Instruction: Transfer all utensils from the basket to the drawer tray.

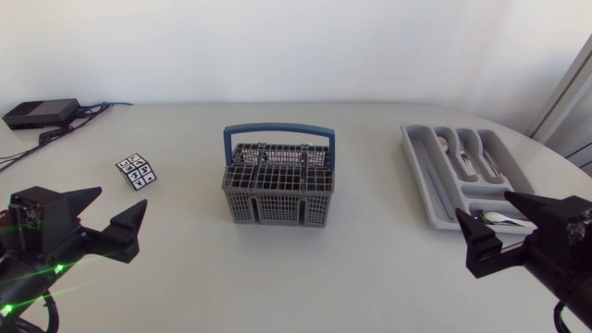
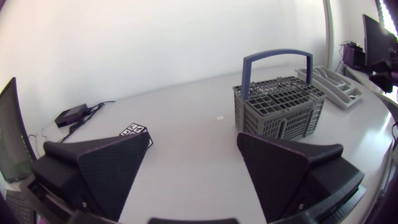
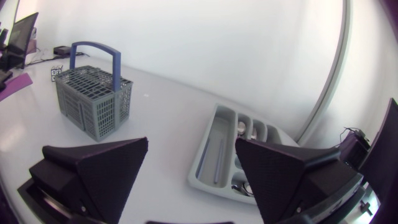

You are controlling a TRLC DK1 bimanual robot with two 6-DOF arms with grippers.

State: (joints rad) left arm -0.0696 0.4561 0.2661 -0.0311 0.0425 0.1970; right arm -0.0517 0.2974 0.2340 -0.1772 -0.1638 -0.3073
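Note:
The grey utensil basket (image 1: 277, 190) with a blue handle (image 1: 277, 132) stands mid-table; no utensil shows above its grid top. The grey drawer tray (image 1: 427, 176) lies at the right, with spoons (image 1: 467, 155) in its compartments and one spoon (image 1: 499, 219) at its near end. My left gripper (image 1: 122, 196) is open at the front left, well short of the basket (image 2: 280, 109). My right gripper (image 1: 484, 205) is open at the front right, over the tray's near end. In the right wrist view the tray (image 3: 208, 152) lies ahead of the open gripper (image 3: 191, 143), and the basket (image 3: 93, 99) is farther off.
A small black-and-white cube lies left of the basket. A black box (image 1: 42, 113) with cables sits at the far left back corner. Bare tabletop separates basket and tray.

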